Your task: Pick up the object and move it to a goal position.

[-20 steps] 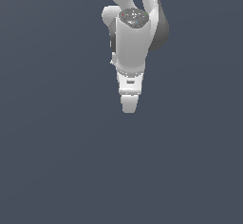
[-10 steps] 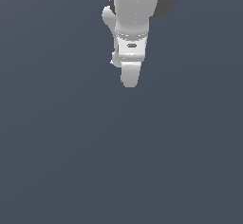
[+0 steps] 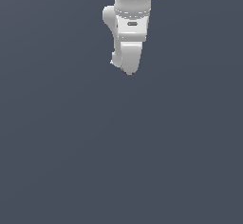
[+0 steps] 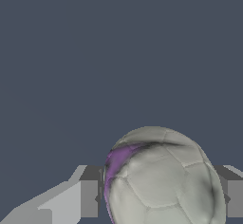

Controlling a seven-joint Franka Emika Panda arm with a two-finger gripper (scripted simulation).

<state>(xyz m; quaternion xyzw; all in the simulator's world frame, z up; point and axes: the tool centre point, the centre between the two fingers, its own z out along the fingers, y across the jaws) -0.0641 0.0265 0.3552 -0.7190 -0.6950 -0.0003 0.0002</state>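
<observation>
Grey-blue bench fills both frames. White pincer (image 3: 127,69), upper centre of the exterior view, grips the cream ball (image 4: 161,178) between its fingers (image 4: 88,197). Pickup looks done; carrying to an unseen goal remains.

A flat, plain slate-grey surface (image 3: 71,147), uniform in tone from edge to edge.

Bare simulated scene rather than any real room, flat featureless slate-grey ground (image 3: 71,161) filled both views, smooth untextured white robot arm (image 3: 130,23) rendered without shadows, furniture or walls
</observation>
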